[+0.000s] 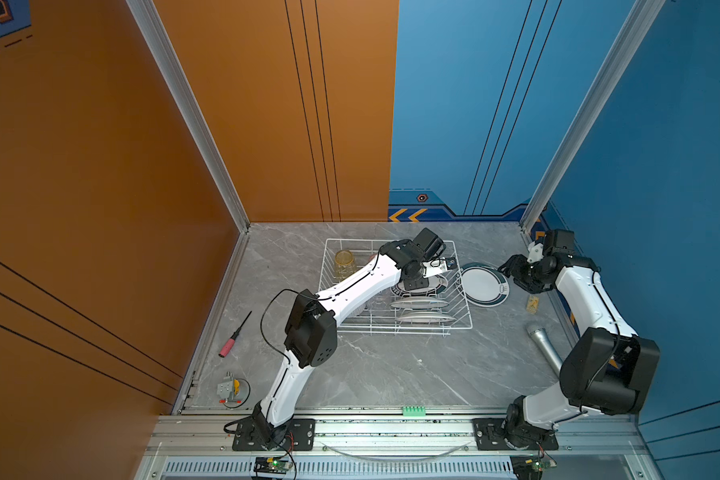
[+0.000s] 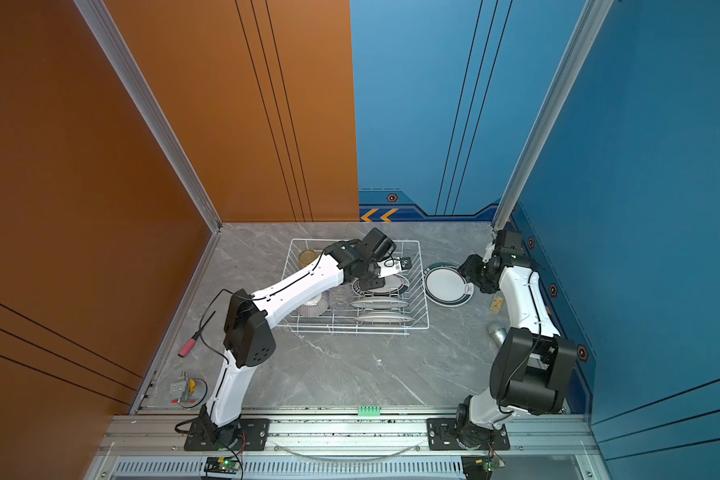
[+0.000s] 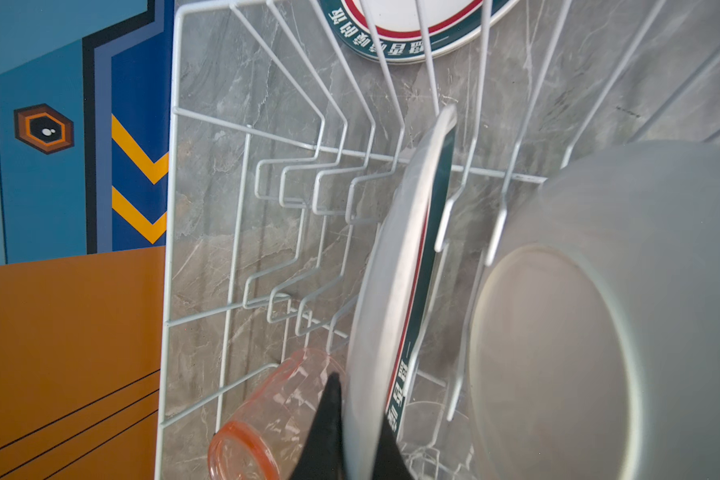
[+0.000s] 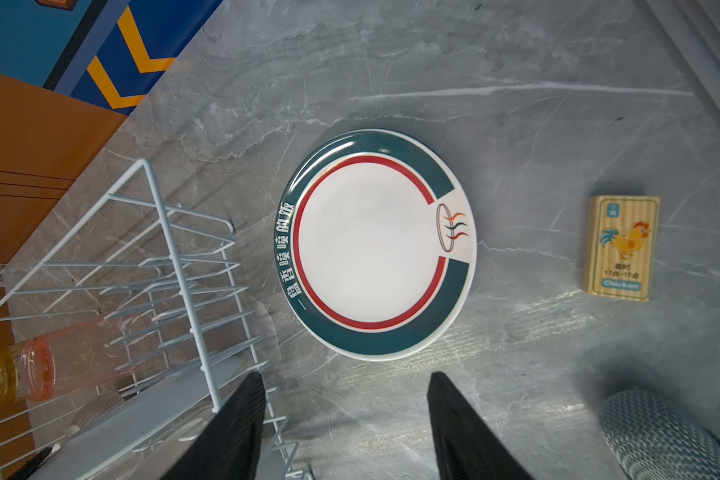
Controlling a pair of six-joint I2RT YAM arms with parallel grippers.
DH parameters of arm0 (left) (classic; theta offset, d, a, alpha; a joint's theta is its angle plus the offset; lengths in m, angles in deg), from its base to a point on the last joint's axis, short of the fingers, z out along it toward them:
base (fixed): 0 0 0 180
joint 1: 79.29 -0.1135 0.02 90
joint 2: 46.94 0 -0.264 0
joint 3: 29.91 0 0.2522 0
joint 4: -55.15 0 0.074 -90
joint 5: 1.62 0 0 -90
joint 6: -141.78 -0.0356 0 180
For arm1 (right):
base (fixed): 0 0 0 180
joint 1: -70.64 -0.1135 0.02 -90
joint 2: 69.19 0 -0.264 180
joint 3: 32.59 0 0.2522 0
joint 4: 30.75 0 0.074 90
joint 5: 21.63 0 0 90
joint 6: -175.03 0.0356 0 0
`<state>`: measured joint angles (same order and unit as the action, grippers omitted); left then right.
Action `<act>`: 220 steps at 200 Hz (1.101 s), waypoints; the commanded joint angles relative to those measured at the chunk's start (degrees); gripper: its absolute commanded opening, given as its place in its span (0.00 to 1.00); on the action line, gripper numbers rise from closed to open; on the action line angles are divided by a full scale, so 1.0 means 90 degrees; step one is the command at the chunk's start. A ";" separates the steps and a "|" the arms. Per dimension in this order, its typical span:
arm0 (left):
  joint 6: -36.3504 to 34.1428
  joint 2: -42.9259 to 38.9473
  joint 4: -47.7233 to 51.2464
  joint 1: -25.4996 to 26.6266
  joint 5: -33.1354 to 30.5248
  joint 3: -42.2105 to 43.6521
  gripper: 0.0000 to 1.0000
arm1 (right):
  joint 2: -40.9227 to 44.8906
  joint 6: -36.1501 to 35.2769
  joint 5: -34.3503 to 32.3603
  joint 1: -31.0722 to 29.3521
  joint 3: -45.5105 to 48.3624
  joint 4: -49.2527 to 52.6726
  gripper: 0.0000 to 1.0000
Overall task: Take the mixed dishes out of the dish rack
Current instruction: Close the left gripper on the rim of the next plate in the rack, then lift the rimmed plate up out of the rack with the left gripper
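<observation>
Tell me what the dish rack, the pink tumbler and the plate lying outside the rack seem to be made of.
Dish rack: metal wire, probably white-coated; thin bent rods joined at crossings. Pink tumbler: tinted glass or plastic; see-through with reflections, which one I cannot tell. Plate: glazed ceramic or melamine; glossy highlights on its dark rim.

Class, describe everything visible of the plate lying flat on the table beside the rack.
The plate is round, white and glossy like ceramic, with a dark green rim band carrying white characters, a thin red ring and a steam logo. It lies flat, face up, empty, on the grey marble-look table, close beside the wire rack. The open right end effector is clear of it.
</observation>
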<state>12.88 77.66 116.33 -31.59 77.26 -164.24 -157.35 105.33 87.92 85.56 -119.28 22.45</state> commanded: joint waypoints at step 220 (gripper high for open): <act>0.0816 -0.1523 -0.1206 0.0028 -0.1167 0.0711 0.00 | 0.0264 -0.0023 0.0278 -0.0070 0.0123 -0.0251 0.61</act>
<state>17.49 68.17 110.27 -30.52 70.71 -157.03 -156.50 105.39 89.39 85.52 -117.79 20.92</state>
